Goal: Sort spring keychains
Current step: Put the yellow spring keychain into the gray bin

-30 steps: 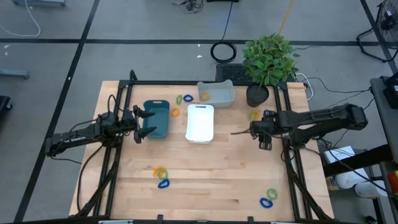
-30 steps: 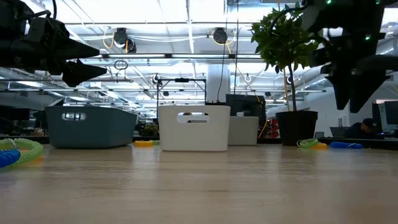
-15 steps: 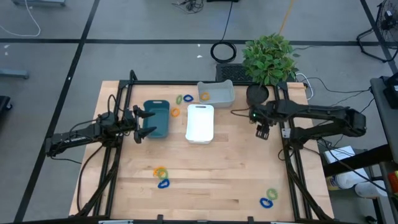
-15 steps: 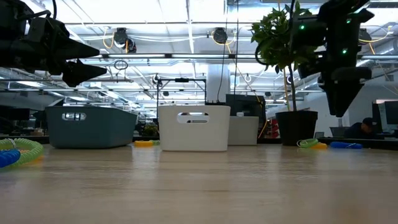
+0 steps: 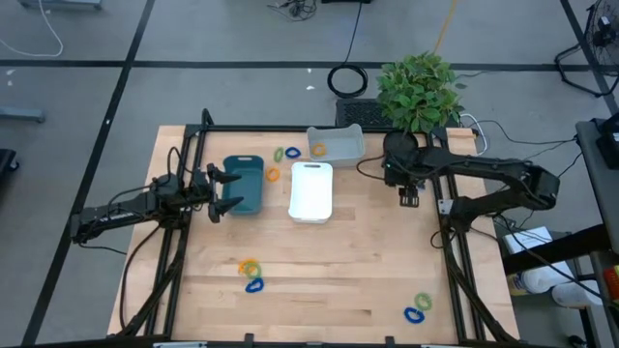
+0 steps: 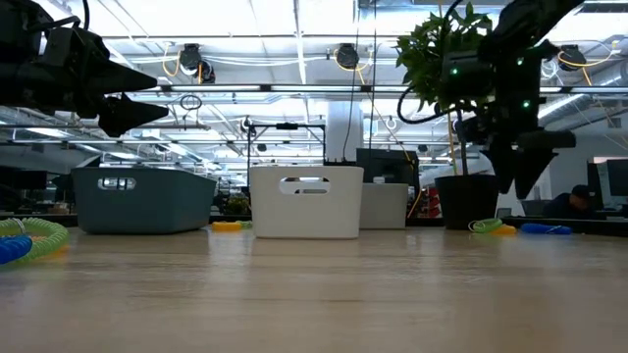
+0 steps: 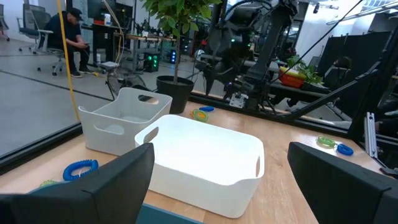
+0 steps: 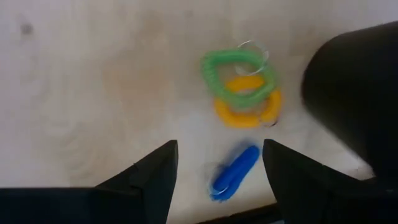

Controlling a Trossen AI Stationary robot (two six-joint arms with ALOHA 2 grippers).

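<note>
The room (image 6: 294, 108) beyond is a lab with ceiling lights. On the wooden table (image 5: 329, 271) sit three trays — teal (image 5: 244, 184), white (image 5: 311, 190), grey (image 5: 337, 143). The right gripper (image 5: 408, 196) hovers by the plant pot (image 5: 398, 147), fingers spread, empty, above three keychains — green (image 8: 235, 67), yellow (image 8: 247, 111), blue (image 8: 235, 171). The left gripper (image 5: 224, 190) hangs open beside the teal tray.

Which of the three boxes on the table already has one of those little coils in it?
The pale grey box at the back: an orange-yellow coil lies inside. The teal box and the white box look empty.
</note>
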